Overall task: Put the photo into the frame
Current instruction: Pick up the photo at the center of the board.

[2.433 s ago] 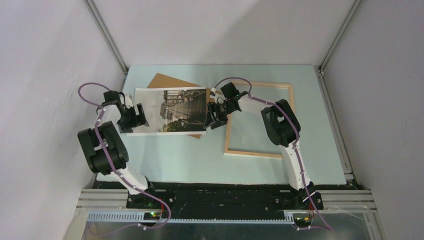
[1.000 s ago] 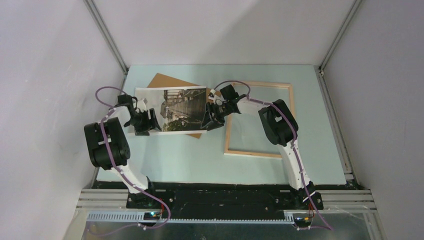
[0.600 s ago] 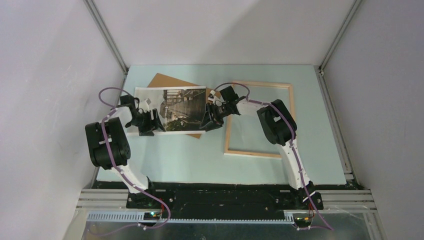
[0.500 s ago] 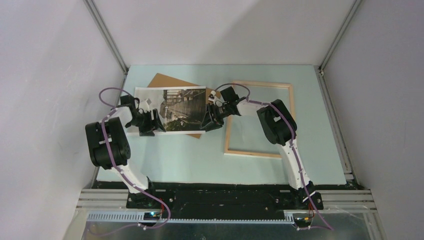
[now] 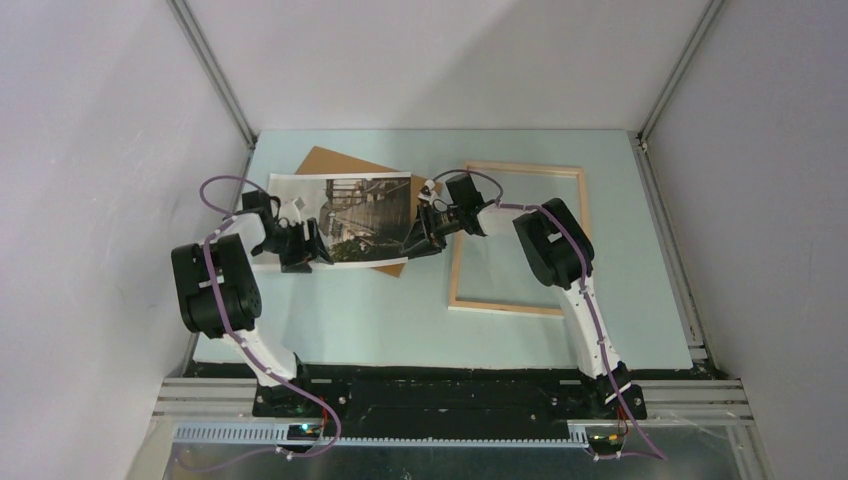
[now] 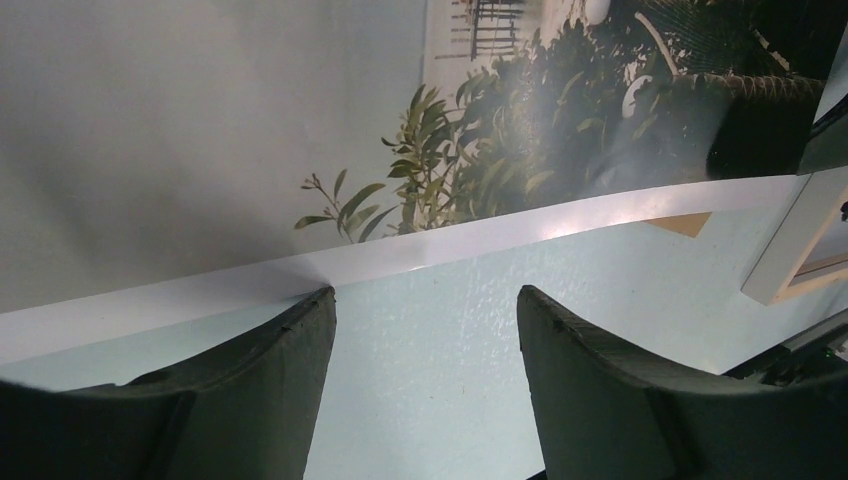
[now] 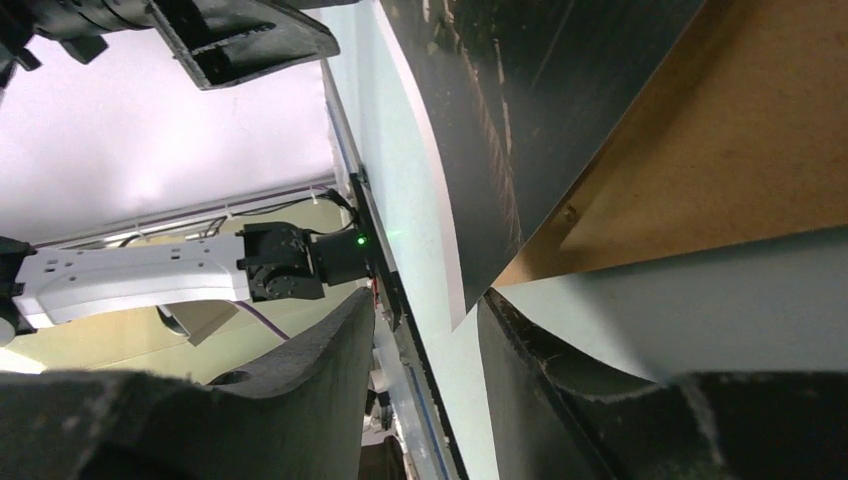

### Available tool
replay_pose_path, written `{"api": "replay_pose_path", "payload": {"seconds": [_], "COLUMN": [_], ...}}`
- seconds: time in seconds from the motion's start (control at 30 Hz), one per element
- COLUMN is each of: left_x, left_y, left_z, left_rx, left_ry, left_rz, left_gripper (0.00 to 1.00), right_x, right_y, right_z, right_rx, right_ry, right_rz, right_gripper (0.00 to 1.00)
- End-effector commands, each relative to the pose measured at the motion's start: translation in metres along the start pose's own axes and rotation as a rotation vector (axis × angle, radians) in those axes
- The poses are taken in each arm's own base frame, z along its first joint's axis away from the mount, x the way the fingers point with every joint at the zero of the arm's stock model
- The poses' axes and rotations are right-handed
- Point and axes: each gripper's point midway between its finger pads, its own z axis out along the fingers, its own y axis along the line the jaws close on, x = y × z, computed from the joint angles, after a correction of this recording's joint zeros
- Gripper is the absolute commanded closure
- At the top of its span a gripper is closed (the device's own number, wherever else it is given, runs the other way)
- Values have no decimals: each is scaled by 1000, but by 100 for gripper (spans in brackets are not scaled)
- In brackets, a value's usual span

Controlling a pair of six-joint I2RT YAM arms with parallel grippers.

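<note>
The photo lies flat left of centre, half over a brown backing board. Its white lower border runs just past my left gripper, which is open, with the left fingertip touching that border. From above, the left gripper is at the photo's near-left edge. My right gripper is at the photo's near-right corner. In the right wrist view that corner of the photo pokes between the right gripper's fingers, which stand apart and do not press it. The frame lies to the right, back side up.
The brown backing board sticks out behind the photo and shows under it in the right wrist view. A corner of the frame shows at the right. Grey walls and metal rails bound the pale table.
The left gripper slid right onto the photo's near-left edge. The right gripper's jaws narrowed around the photo's near-right corner, and that corner has curled up slightly.
</note>
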Motion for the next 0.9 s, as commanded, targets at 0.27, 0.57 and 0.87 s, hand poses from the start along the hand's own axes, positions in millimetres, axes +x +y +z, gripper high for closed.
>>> {"api": "replay_pose_path", "payload": {"seconds": [0.27, 0.57, 0.87], "left_x": [35, 36, 36], "left_y": [2, 0, -1], "left_z": [15, 15, 16], "left_rx": [3, 10, 16], "left_ry": [120, 122, 125], "left_rz": [-9, -4, -3], "left_gripper": [27, 27, 27], "right_x": [-14, -31, -47], "right_y": [-4, -8, -6], "right_z": [3, 5, 11], "right_rx": [33, 82, 65], "right_ry": [-32, -55, -74], "right_rz": [-19, -26, -48], "right_gripper": [54, 54, 56]}}
